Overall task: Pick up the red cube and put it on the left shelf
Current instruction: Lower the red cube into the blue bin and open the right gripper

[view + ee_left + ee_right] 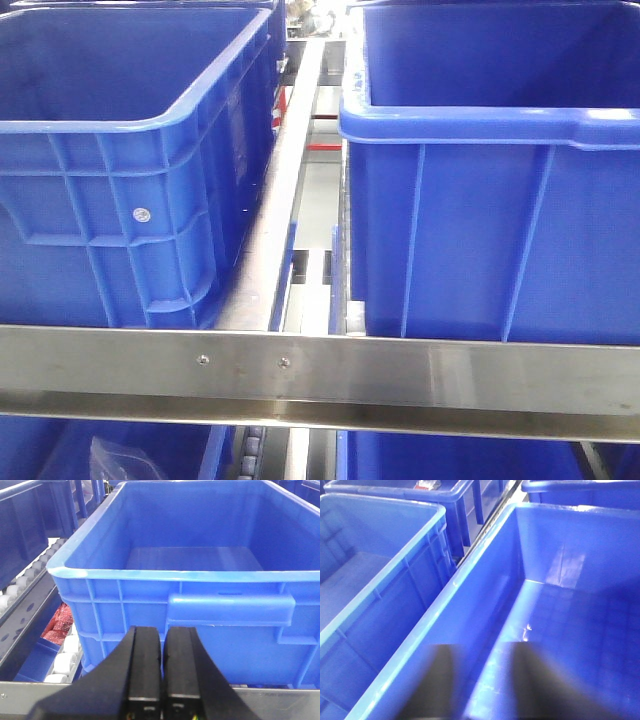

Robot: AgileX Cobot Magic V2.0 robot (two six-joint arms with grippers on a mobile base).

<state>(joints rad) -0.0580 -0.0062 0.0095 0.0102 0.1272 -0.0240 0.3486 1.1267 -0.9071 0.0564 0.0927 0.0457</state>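
Steel left shelf (320, 375) w/ blue crates (490, 200); left gripper (162, 665) pressed together, right gripper (482, 680) spread; cube unseen.

Left shelf (320, 375): bare silver steel, brushed grey front rail w/ dull brownish smudges. Crates (130, 190) all solid blue, paler blue on rims, ribbed grid pattern on sides. White rollers (65, 662) beside the crate in left wrist view. Red stuff (59, 625) below rollers. Left claw (162, 665) fingers black. Right claw (480, 685) dark grey, blurred.

Warehouse: steel rack (320, 375), blue crates (130, 170)
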